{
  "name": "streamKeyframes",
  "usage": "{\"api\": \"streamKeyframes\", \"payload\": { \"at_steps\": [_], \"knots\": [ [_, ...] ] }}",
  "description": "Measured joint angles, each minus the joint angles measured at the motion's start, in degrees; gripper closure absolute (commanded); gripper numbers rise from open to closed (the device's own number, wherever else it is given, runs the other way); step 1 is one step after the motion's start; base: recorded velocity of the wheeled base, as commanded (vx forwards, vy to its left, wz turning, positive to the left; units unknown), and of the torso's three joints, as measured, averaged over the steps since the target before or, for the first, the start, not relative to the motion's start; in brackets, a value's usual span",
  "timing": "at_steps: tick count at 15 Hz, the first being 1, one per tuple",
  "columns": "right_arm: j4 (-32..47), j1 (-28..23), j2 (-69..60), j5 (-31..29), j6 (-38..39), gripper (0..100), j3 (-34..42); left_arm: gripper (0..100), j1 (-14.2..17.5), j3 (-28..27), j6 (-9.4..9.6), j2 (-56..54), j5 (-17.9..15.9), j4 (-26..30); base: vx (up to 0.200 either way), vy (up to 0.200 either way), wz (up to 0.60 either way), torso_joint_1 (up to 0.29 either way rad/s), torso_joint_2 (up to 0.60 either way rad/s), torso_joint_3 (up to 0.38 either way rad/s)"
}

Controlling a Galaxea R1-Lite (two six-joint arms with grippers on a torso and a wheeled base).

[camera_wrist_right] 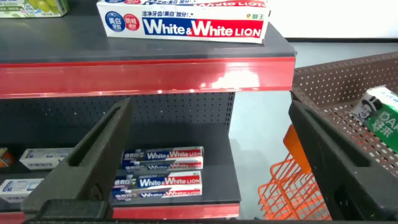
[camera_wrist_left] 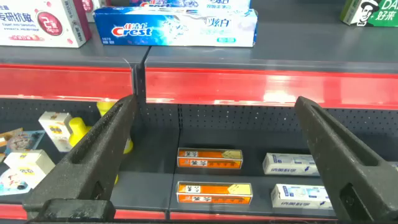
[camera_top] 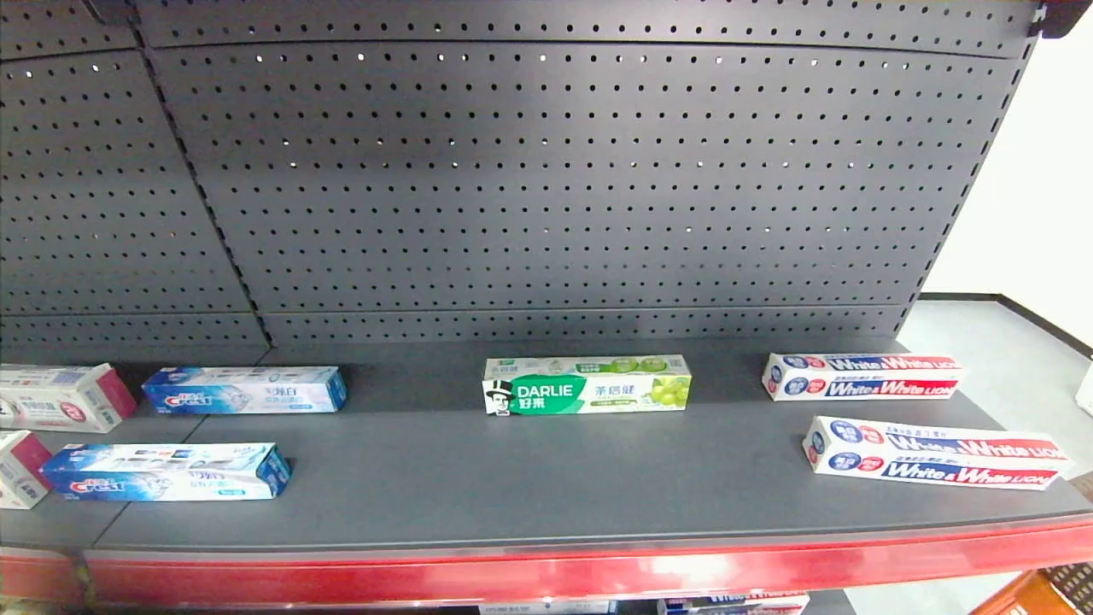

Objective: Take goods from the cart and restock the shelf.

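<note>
The grey shelf (camera_top: pixel 512 478) with a red front edge carries toothpaste boxes: a green box (camera_top: pixel 587 385) in the middle, two white-and-red boxes (camera_top: pixel 862 377) at the right, two blue boxes (camera_top: pixel 245 389) at the left. My left gripper (camera_wrist_left: pixel 214 102) is open and holds nothing, below the shelf's red edge, under a blue box (camera_wrist_left: pixel 175 28). My right gripper (camera_wrist_right: pixel 209 104) is open and holds nothing too, below a white-and-red box (camera_wrist_right: pixel 184 23). The brown perforated cart basket (camera_wrist_right: pixel 348 87) beside it holds a green box (camera_wrist_right: pixel 379 115).
Pink-and-white boxes (camera_top: pixel 64 397) lie at the shelf's far left. The lower shelf holds orange boxes (camera_wrist_left: pixel 209 158), white boxes (camera_wrist_left: pixel 292 163), yellow items (camera_wrist_left: pixel 78 130) and white-and-red boxes (camera_wrist_right: pixel 163 158). An orange wire basket (camera_wrist_right: pixel 292 180) stands low at the right. Bare shelf lies in front of the green box.
</note>
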Motion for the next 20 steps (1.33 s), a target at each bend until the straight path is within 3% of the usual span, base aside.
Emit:
{"api": "streamKeyframes", "payload": {
  "at_steps": [20],
  "knots": [
    [0.04, 0.05, -0.02, 0.0, 0.02, 0, 0.0, 0, 0.0, -0.18, 0.24, 0.0, -1.04, 0.18, 0.0, 0.0, -0.57, 0.002, 0.0, 0.004]
  ]
}}
